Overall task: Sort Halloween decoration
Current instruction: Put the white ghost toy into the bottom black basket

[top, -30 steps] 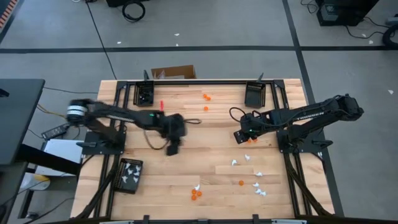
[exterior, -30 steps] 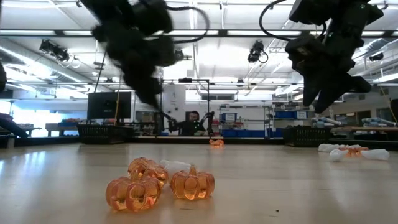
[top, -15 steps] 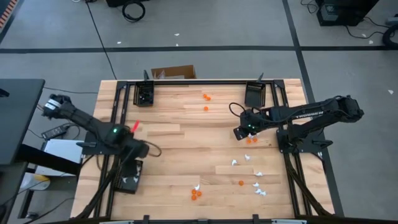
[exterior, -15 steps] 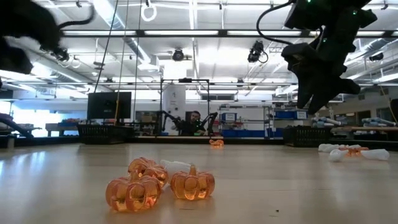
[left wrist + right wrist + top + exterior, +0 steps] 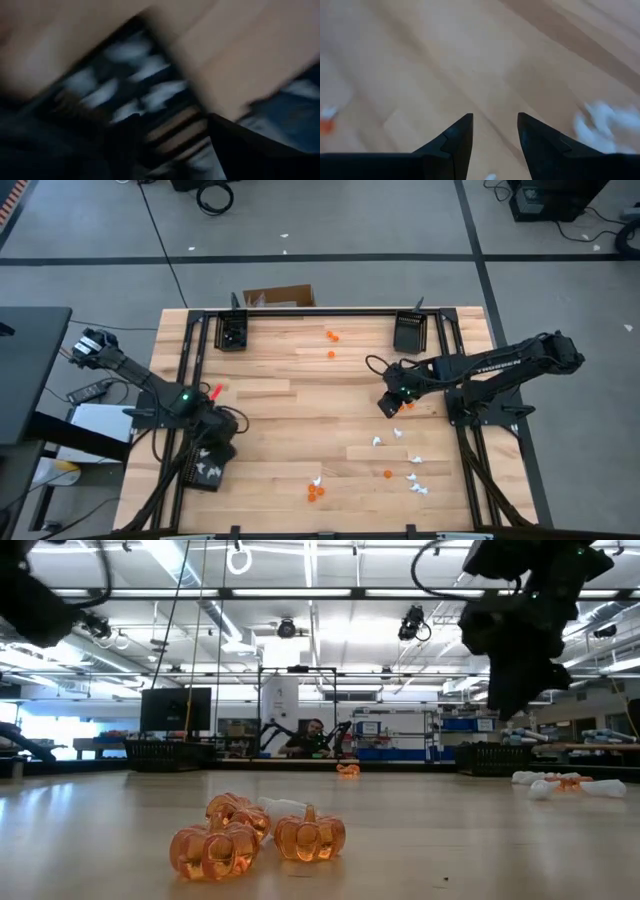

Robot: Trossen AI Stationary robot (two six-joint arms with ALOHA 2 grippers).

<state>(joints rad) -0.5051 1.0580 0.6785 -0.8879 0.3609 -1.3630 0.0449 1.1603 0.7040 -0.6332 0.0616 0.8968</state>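
**Q:** so what are your claws doing right now?

**A:** My right gripper hangs over bare wood near the 3 o'clock side of the table, fingers parted with a clear gap, nothing between them. My left gripper is over the black tray at about 8 o'clock. Blurry there, but it's open, a little over halfway.

**Q:** and the Halloween stuff?

**A:** White pieces sit in that tray, more white ones scattered at 4 to 5 o'clock. Orange pumpkins bunch up at 6, three more near 12. Two more trays sit along the far edge.

**Q:** room?

**A:** Big workshop, ceiling lights, a person seated far back.
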